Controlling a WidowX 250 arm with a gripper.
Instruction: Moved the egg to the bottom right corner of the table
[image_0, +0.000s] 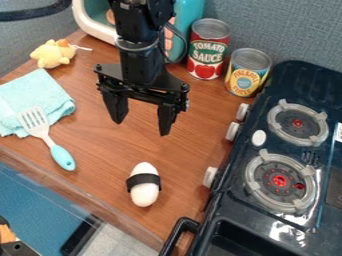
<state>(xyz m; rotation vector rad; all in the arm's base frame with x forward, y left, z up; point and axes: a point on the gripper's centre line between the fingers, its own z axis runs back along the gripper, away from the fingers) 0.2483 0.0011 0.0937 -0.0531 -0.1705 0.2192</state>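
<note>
A white egg with a black band around its middle (144, 184) lies on the brown wooden table (100, 145), near its front edge and left of the stove. Above and behind the egg, the black gripper (141, 129) hangs with its two fingers spread apart and nothing between them. The gripper is open and does not touch the egg.
The dark stove (227, 207) with its knobs and front handle stands at the right. Tomato sauce (208, 50) and a yellow-labelled can (248, 72) stand behind. At left are a blue cloth (33, 95), a spatula (45, 137) and a yellow plush toy (52, 54).
</note>
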